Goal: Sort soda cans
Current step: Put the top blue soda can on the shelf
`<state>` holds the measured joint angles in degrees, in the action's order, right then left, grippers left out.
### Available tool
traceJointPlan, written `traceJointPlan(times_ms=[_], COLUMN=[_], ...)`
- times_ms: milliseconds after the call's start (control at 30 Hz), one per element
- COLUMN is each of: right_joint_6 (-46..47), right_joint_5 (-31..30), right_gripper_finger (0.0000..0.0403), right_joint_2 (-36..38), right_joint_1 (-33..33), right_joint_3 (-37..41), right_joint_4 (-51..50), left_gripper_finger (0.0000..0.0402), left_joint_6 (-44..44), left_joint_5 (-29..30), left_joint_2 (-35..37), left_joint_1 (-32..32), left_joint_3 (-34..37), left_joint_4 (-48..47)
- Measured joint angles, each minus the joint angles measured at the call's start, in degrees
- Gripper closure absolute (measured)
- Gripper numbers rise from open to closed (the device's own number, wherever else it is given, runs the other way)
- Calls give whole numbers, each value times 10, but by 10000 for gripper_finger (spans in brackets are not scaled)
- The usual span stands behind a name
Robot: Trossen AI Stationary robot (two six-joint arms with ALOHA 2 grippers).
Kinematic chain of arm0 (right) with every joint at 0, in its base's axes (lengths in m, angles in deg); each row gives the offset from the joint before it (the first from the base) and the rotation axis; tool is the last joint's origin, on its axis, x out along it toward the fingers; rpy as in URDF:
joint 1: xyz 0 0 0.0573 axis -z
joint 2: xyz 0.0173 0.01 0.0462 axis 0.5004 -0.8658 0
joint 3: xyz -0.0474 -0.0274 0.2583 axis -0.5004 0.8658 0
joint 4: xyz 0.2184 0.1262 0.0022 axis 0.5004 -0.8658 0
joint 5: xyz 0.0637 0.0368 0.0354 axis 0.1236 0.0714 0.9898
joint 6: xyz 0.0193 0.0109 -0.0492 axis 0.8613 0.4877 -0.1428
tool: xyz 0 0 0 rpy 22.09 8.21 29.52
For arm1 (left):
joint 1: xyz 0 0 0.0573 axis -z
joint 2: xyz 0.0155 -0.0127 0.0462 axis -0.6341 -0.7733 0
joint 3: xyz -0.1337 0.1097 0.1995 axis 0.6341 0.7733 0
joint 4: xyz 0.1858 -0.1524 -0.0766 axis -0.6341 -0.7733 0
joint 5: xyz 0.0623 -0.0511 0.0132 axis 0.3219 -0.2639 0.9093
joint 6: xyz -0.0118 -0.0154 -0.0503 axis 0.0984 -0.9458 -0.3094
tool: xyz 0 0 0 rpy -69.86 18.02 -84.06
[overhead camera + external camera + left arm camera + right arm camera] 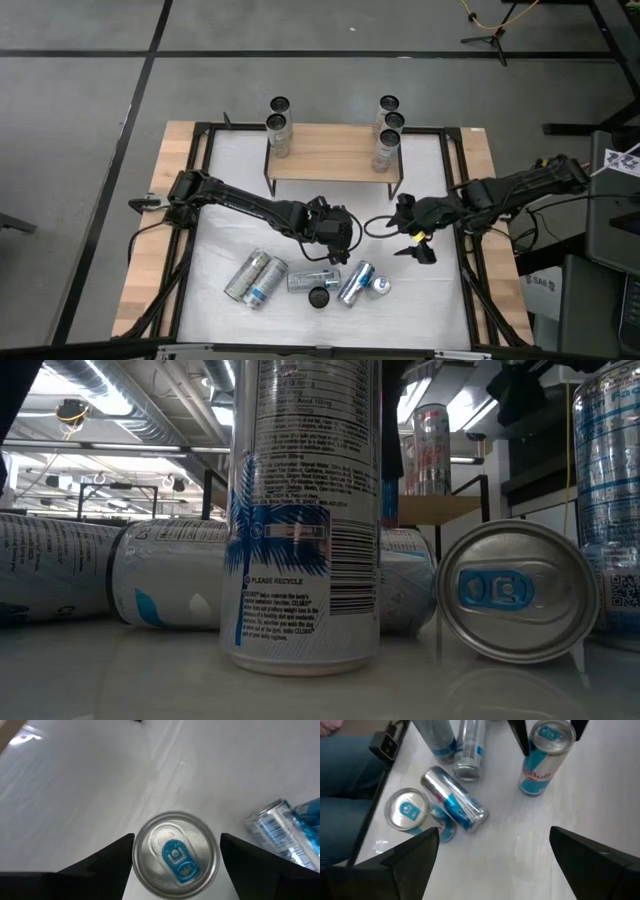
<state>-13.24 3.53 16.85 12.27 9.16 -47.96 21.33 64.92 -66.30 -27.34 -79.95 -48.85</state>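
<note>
1. High view: left gripper [338,232] over the middle of the white worktop [430,300], fingers on either side of an upright soda can [176,854], closed on it.
2. Left wrist view: same can seen from above between the two dark fingers [107,862], silver top with a blue tab, a finger against each side; another can lying nearby [287,832].
3. Right gripper [418,245] just beside to the right, fingers wide apart, nothing held, waiting.
4. Right wrist view: red-and-blue marked upright can [546,755] between the other arm's fingers; lying cans [454,797] and one more standing can [415,815] near the worktop's front edge.
5. High view: two cans [279,122] on the left end of the wooden shelf [330,155] at the back, three [388,128] on the right end; about half a dozen loose near the front [255,278].
6. Step in hand, judged: grasp of the upright can. Next: lift straight up clear of the lying neighbours, carry to the matching shelf end. Risk: tipping the slim can if held off-centre.
</note>
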Motion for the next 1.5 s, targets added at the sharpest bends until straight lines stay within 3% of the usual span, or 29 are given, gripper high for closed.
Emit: traceJointPlan(times_ms=[900, 1267, 1500], right_joint_6=[0, 0, -1], right_joint_5=[0, 0, 0], right_gripper_finger=[27, 27, 27], right_joint_2=[-18, -18, -18], right_joint_1=[1, 1, 1], right_joint_3=[0, 0, 0], right_joint_4=[0, 0, 0], left_gripper_finger=[119, 184, 184], left_joint_6=[-15, -14, 3], left_joint_5=[-15, -20, -39], left_joint_2=[-26, -26, -25], left_joint_1=[-5, -9, -15], left_joint_3=[0, 0, 0], left_joint_4=[0, 0, 1])
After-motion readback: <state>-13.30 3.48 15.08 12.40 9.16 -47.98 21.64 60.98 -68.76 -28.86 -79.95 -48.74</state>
